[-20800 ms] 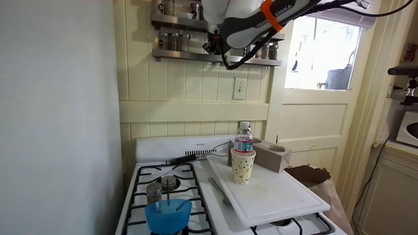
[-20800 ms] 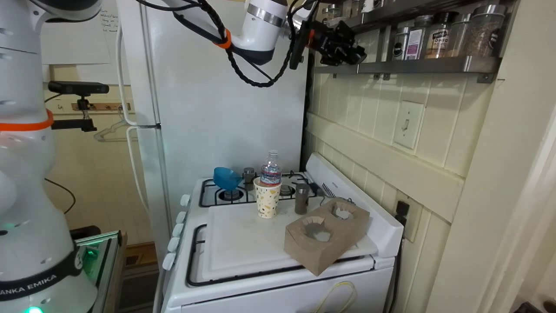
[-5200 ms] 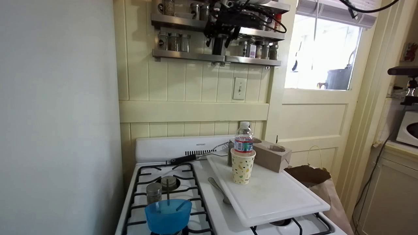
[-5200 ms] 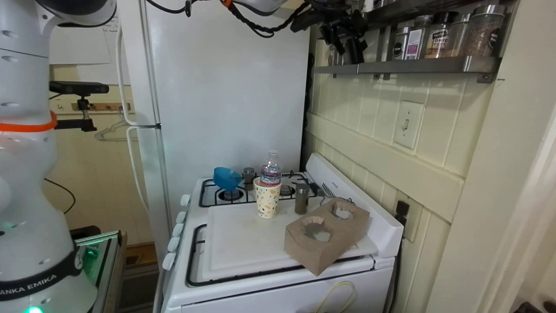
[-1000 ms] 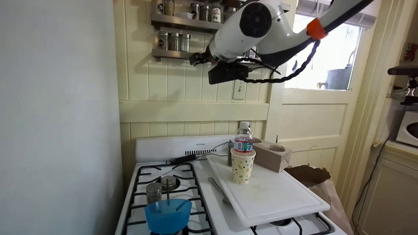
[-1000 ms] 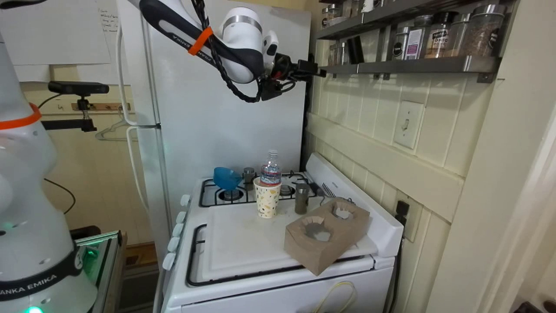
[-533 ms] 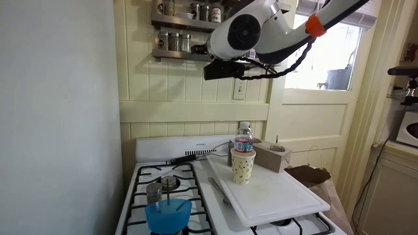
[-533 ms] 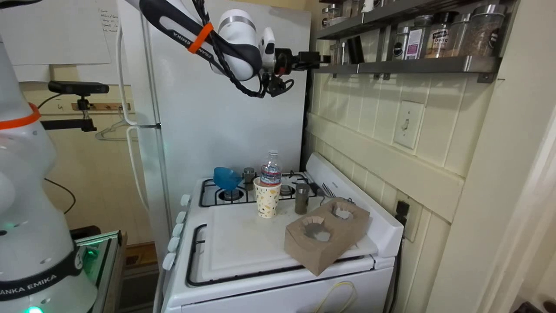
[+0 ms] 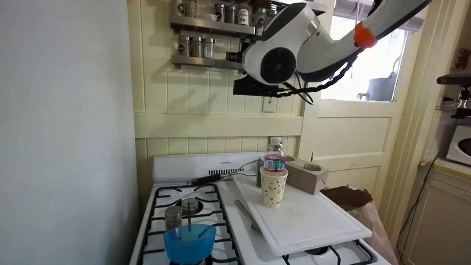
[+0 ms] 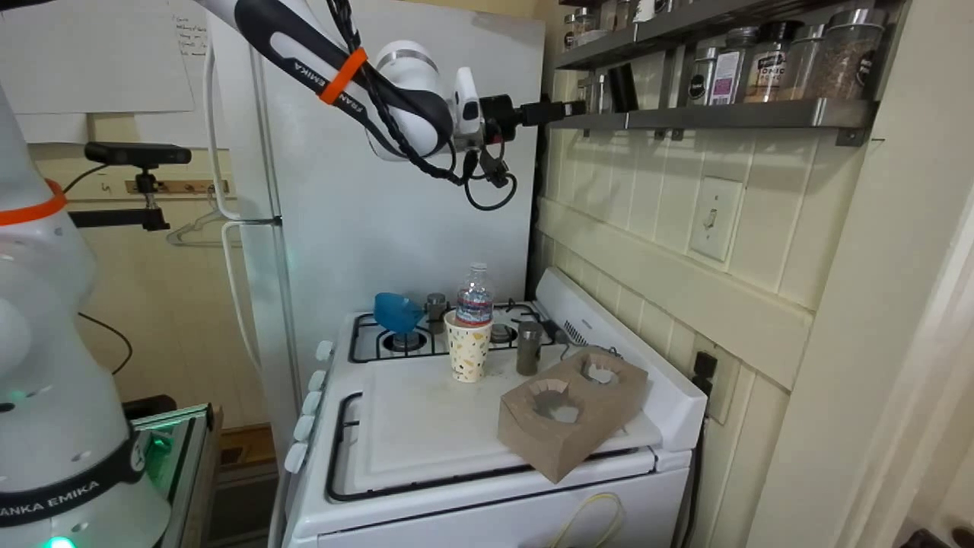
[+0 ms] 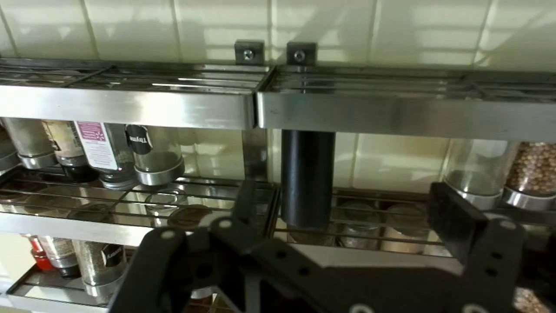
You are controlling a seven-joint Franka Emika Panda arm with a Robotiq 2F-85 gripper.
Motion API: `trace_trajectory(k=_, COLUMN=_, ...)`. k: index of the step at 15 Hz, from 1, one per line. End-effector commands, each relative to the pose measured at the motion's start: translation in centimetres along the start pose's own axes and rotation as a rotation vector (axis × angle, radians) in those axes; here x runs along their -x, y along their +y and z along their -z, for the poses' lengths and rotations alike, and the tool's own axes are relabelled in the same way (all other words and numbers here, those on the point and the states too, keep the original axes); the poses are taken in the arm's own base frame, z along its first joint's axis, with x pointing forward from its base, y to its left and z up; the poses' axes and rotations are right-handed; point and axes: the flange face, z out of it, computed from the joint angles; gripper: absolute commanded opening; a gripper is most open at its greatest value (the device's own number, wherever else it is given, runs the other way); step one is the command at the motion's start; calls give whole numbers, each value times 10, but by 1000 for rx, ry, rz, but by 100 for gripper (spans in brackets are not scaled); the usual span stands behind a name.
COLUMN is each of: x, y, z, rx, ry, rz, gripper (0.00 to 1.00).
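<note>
Black cylinder (image 11: 307,178) is seen standing on end on the lower metal shelf (image 11: 404,115), just beside the joint between two shelf lengths. Its long axis runs up and down; since the wrist view is shown upside down, the free top end is pointed toward that view's lower edge. In an exterior view a slight lean of the cylinder (image 10: 622,88) is shown; whether it is truly tilted cannot be told. Over the last second the gripper (image 11: 343,195) has been levelled and brought a little nearer, while the cylinder has been left in place. By this, it is judged, the cylinder has come to be faced from its side, though it has not been reached. The fingers (image 11: 454,221) are spread wide, with nothing grasped and no contact seen. Along the same shelf, a clear jar (image 11: 478,167) is set on one side, a thyme jar (image 11: 156,152) and a labelled bottle (image 11: 102,148) on the other. More jars (image 9: 230,14) are kept on the next shelf up (image 9: 209,25). Well below, a patterned cup (image 9: 273,189) with a water bottle (image 9: 275,154) in it is stood on the white cutting board (image 9: 312,224) on the stove (image 9: 184,165).
</note>
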Motion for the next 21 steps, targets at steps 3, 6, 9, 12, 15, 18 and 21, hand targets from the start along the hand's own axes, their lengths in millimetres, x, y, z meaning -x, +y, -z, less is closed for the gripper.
trace_trajectory(k=3, x=0, y=11, z=7, rx=-37, ry=52, rz=-108, gripper=100)
trace_trajectory(k=6, x=8, y=19, z=-4, rx=-23, ry=29, rz=-64, gripper=100)
trace_trajectory(k=9, x=9, y=11, z=-12, rx=-37, ry=30, rz=-65, gripper=85)
trace_trajectory(k=12, x=-4, y=15, z=-23, rx=-23, ry=53, rz=-66, gripper=77)
trace_trajectory(k=15, x=-11, y=15, z=-30, rx=-18, ry=69, rz=-71, gripper=44)
trace_trajectory(k=18, x=-11, y=15, z=-33, rx=-17, ry=70, rz=-82, gripper=22)
trace_trajectory(k=21, x=-11, y=15, z=-34, rx=-13, ry=75, rz=-85, gripper=1)
